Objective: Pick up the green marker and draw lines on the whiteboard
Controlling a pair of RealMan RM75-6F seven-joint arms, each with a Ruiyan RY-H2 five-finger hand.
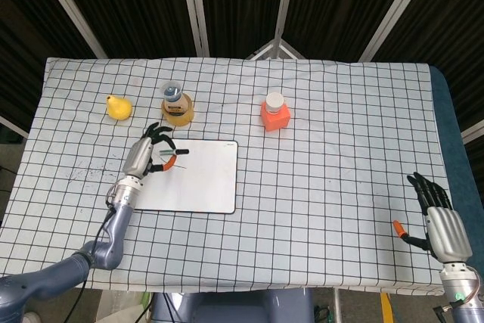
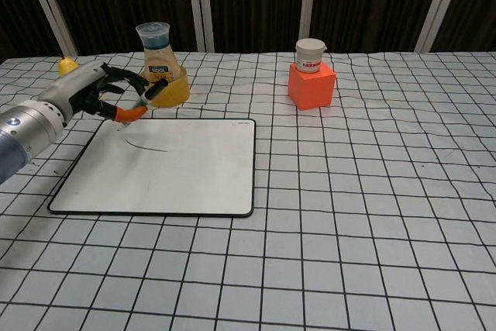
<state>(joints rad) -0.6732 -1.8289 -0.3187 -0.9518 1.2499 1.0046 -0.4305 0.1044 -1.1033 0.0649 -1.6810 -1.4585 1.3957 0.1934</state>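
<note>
Green marker point(image 2: 144, 100) pinched in left hand point(image 2: 91, 96), tilted, tip down over far-left corner of whiteboard point(image 2: 186, 184); same marker point(image 1: 170, 159) and left hand point(image 1: 144, 156) in head view, at upper-left edge of whiteboard point(image 1: 204, 187). Short dark curved line point(image 2: 147, 146) on whiteboard surface, just below marker tip. Right hand point(image 1: 440, 221) near front-right edge of tabletop point(image 1: 340, 149), grasping nothing, fingers extended and apart. Yellow pear point(image 1: 117, 107) at far left, partly hidden behind left hand in chest view. Bottle with blue cap point(image 2: 160, 63) just beyond whiteboard. Orange box with white-lidded jar point(image 2: 311, 75) farther right, well apart from whiteboard.
</note>
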